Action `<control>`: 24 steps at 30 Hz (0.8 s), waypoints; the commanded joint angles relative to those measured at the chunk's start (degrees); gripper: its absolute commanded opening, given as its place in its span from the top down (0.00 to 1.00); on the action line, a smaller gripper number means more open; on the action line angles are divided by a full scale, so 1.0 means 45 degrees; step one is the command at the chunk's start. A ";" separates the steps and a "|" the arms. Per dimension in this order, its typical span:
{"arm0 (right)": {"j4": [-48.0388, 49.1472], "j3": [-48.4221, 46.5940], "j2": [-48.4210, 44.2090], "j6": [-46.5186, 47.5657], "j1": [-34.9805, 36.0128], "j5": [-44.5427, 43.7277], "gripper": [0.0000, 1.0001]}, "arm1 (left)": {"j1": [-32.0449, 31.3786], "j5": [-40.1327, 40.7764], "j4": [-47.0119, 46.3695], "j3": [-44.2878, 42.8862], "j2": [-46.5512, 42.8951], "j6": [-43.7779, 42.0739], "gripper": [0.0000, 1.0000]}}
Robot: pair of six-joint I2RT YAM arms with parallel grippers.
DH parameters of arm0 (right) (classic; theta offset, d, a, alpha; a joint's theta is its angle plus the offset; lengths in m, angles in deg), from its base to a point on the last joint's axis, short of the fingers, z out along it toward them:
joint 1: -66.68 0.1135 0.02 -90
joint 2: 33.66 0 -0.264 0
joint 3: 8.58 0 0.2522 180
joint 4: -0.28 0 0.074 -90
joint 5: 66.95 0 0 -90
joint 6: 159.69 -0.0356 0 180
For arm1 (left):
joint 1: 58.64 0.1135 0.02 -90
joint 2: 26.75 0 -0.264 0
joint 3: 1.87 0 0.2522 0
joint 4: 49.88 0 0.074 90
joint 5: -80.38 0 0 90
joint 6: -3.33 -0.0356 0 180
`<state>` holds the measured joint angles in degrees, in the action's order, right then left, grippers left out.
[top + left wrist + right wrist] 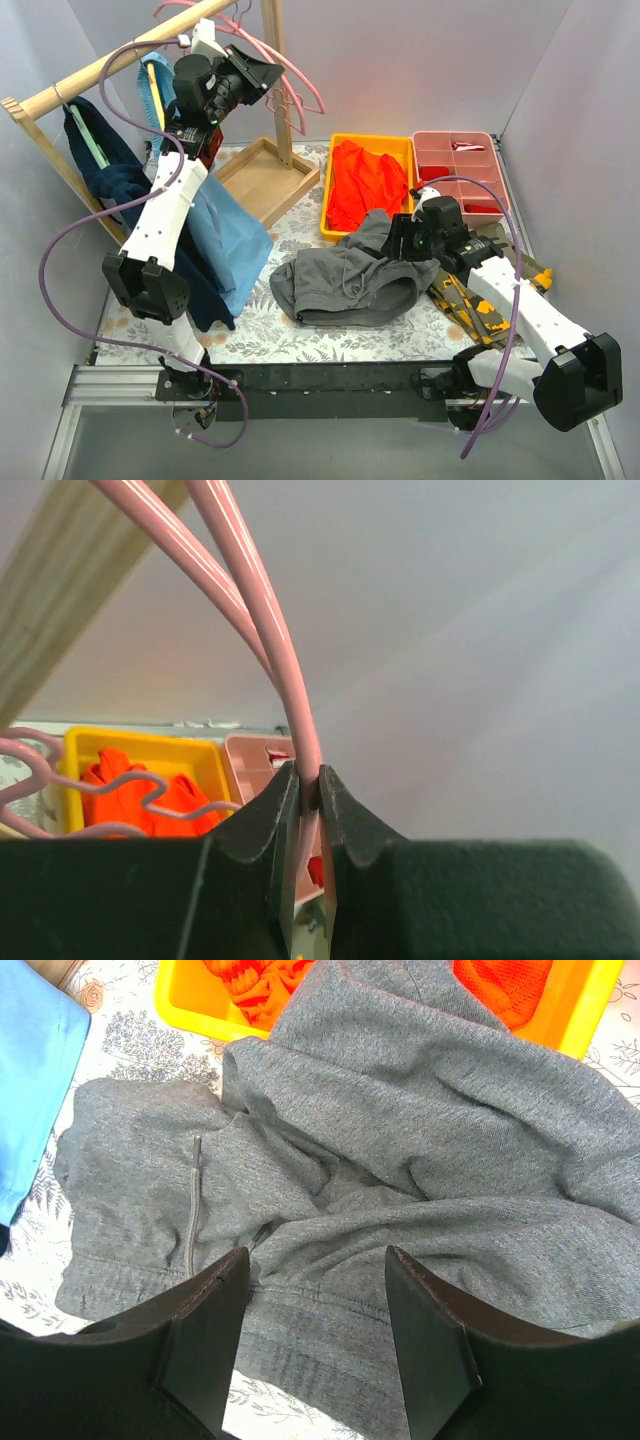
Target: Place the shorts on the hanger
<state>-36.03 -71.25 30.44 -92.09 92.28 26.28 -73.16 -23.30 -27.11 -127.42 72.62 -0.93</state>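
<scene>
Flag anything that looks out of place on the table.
The shorts lie crumpled, one leg draped over the rim of the yellow bin onto the orange garment. Nothing looks spilled or damaged.

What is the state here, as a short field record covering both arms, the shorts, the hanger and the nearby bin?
left arm: raised, jaws shut on the thin pink plastic hanger, up by the wooden rack rail
right arm: low, jaws open above the dark grey fabric shorts, gripping nothing
shorts: crumpled on the floral table cover, one edge over the yellow plastic bin
bin contents: bright orange garment
task: shorts not yet on hanger
</scene>
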 commanded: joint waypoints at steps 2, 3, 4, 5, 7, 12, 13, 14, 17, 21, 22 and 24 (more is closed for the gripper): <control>0.0127 -0.0187 -0.0240 0.0230 -0.0026 0.0026 0.36 | -0.0210 -0.2682 0.1003 -0.1563 0.1098 -0.0146 1.00; 0.0108 -0.0187 -0.0220 0.0249 -0.0026 0.0006 0.36 | -0.0210 -0.2801 0.1043 -0.1739 0.1236 -0.0184 1.00; 0.0108 -0.0206 -0.0220 0.0269 -0.0026 0.0006 0.36 | -0.0210 -0.2937 0.1063 -0.1972 0.1334 -0.0204 1.00; 0.0088 -0.0206 -0.0220 0.0288 -0.0026 -0.0013 0.36 | -0.0210 -0.3112 0.1102 -0.2168 0.1471 -0.0204 1.00; 0.0069 -0.0245 -0.0200 0.0308 -0.0026 0.0006 0.36 | -0.0229 -0.3347 0.1199 -0.2597 0.1784 -0.0243 1.00; 0.0069 -0.0226 -0.0181 0.0308 -0.0026 -0.0013 0.36 | -0.0210 -0.3506 0.1493 -0.3030 0.2039 -0.0419 1.00; 0.0069 -0.0226 -0.0181 0.0327 -0.0026 -0.0013 0.36 | -0.0210 -0.3312 0.1493 -0.2913 0.1787 -0.0496 1.00; 0.0069 -0.0207 -0.0162 0.0347 -0.0026 -0.0033 0.36 | -0.0210 -0.3194 0.1415 -0.2506 0.1630 -0.0517 1.00; 0.0069 -0.0187 -0.0181 0.0367 -0.0026 -0.0013 0.36 | -0.0210 -0.2920 0.1219 -0.1880 0.0907 -0.0672 1.00; 0.0069 -0.0148 -0.0259 0.0425 -0.0045 -0.0052 0.36 | -0.0210 -0.2374 0.1297 -0.0984 -0.0069 -0.0829 1.00; 0.0069 -0.0167 -0.0278 0.0425 -0.0026 -0.0072 0.36 | -0.0210 -0.2256 0.1278 -0.0766 -0.0342 -0.0868 1.00; 0.0049 -0.0129 -0.0337 0.0445 -0.0026 -0.0091 0.36 | -0.0210 -0.2040 0.1278 -0.0143 -0.1026 -0.0985 1.00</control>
<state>-36.09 -71.25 30.44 -91.37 92.28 26.25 -74.30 -35.05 -19.37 -131.18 77.37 -3.34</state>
